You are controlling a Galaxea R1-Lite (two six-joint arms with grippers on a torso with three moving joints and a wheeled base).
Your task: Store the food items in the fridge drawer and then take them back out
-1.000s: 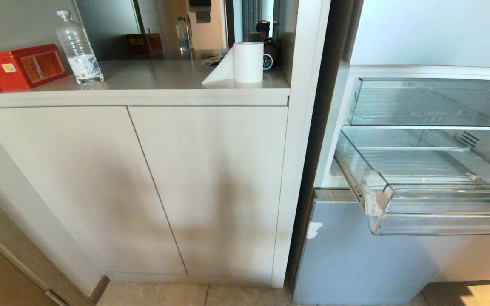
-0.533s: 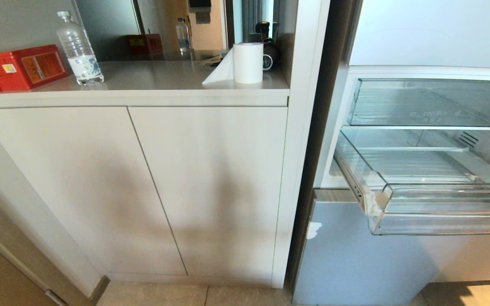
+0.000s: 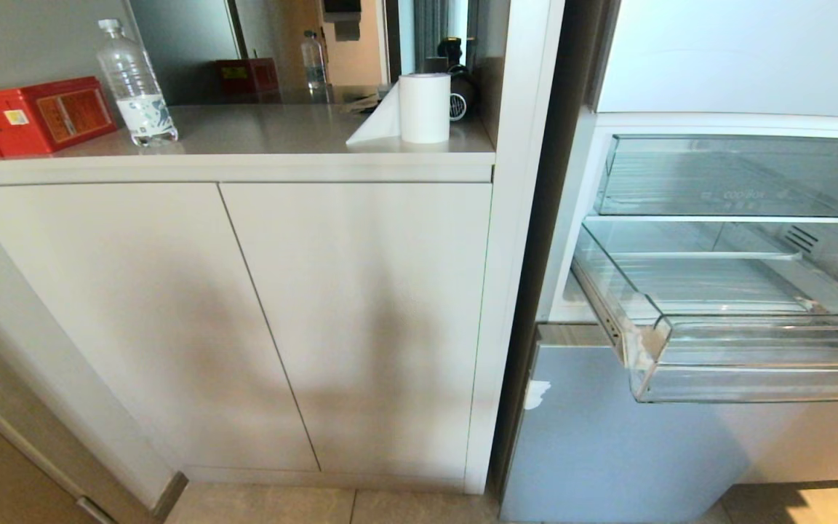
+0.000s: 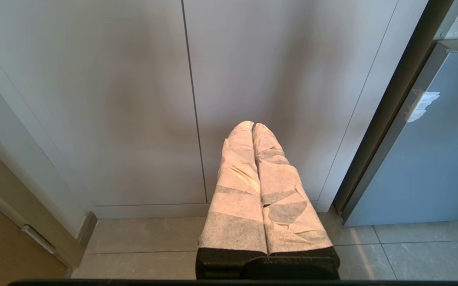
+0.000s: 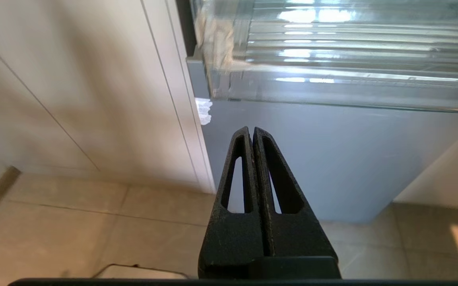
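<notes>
The fridge drawer (image 3: 753, 342) is standing pulled out, nothing inside. The right hand (image 5: 251, 131) is hanging clenched below its lip; the left hand (image 4: 252, 126) is clenched too, facing the cabinet doors (image 4: 133, 99).

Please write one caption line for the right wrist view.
Right gripper shut, empty, below the pulled-out fridge drawer.

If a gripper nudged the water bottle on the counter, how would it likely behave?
The water bottle stands tall and narrow, so it would probably tip rather than slide. It looks nearly empty, so likely light. Its thin clear plastic may flex when squeezed.
</notes>
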